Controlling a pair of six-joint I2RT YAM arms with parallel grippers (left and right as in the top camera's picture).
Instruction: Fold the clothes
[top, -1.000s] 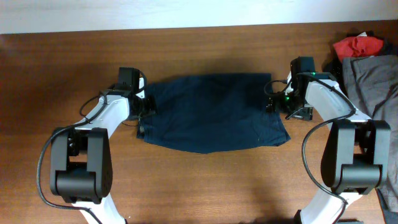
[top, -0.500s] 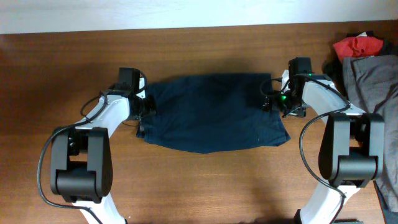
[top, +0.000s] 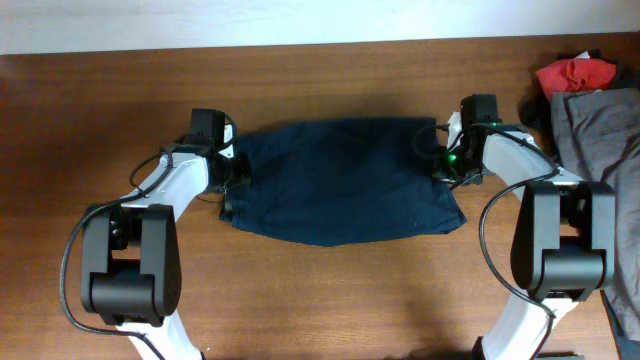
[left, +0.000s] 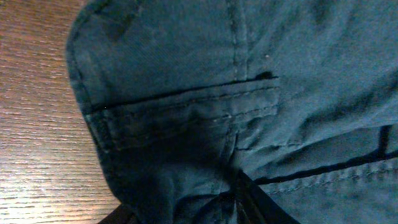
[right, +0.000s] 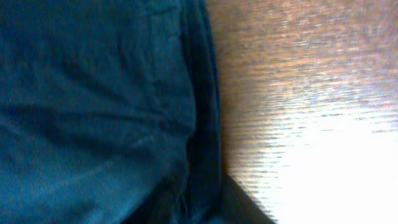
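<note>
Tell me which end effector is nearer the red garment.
Right. The right end effector is at the right edge of the blue garment, on the side toward the red garment; the left end effector is at the opposite edge.

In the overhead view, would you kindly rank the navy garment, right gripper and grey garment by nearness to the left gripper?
1. The navy garment, at the left gripper.
2. The right gripper, across that garment.
3. The grey garment, far right.
</note>
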